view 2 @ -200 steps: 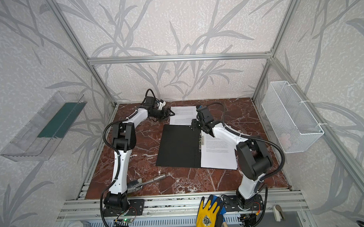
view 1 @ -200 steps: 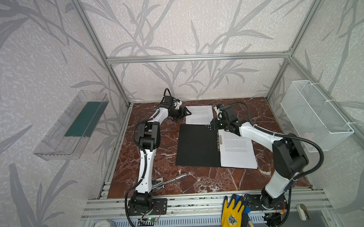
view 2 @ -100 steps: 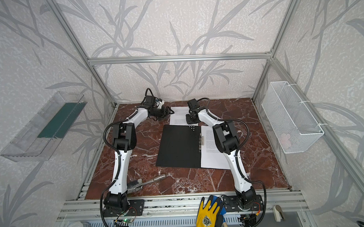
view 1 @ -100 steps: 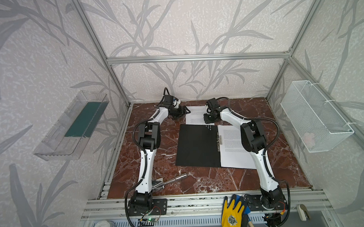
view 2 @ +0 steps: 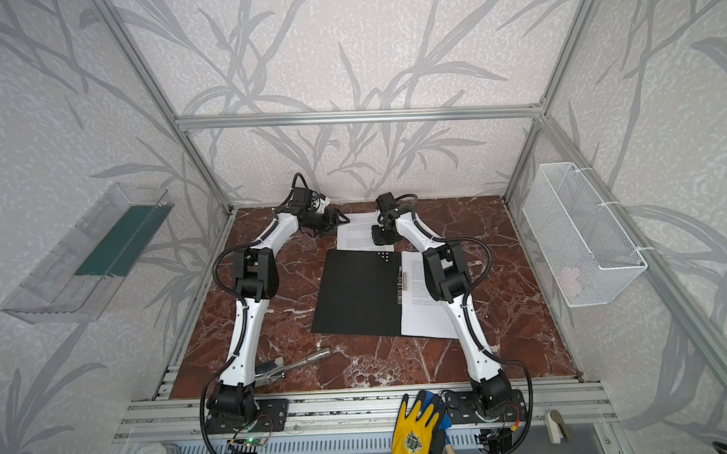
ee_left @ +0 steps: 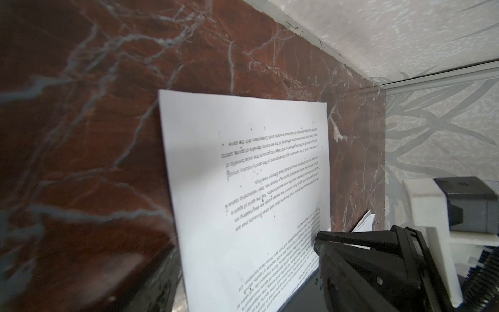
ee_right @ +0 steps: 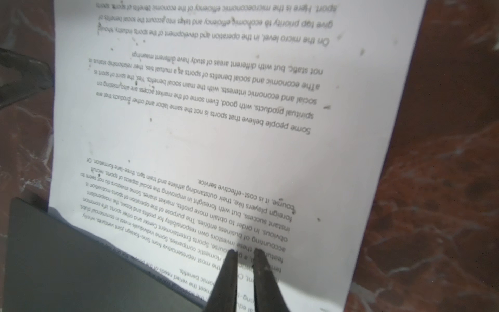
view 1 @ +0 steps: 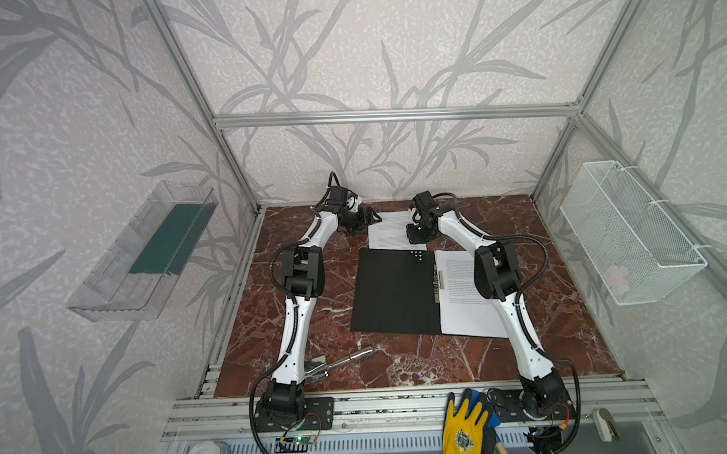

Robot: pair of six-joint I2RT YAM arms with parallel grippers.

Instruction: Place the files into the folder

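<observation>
The folder (view 1: 393,291) lies open and flat at mid-table, black inside up, with its metal clip (view 1: 438,279) at the spine. One of the files (view 1: 466,311) lies on its right half. Another printed sheet (view 1: 389,231) lies on the table just behind the folder, overlapping its back edge (ee_right: 81,256). My right gripper (ee_right: 245,256) points down onto this sheet near that edge, fingers nearly together with nothing between them. My left gripper (view 1: 372,217) stands open at the sheet's left edge, low over the table. One blurred finger (ee_left: 159,281) shows beside the sheet (ee_left: 243,189).
A metal hand tool (view 1: 341,359) lies by the left arm's base. A clear wall bin (view 1: 118,282) with a dark green slab (view 1: 166,239) hangs on the left, a white wire basket (view 1: 628,231) on the right. A yellow glove (view 1: 464,428) lies on the front rail.
My right arm has swung from the folder's spine back and left onto the sheet behind the folder, and its jaws have narrowed. The left arm has shifted slightly.
</observation>
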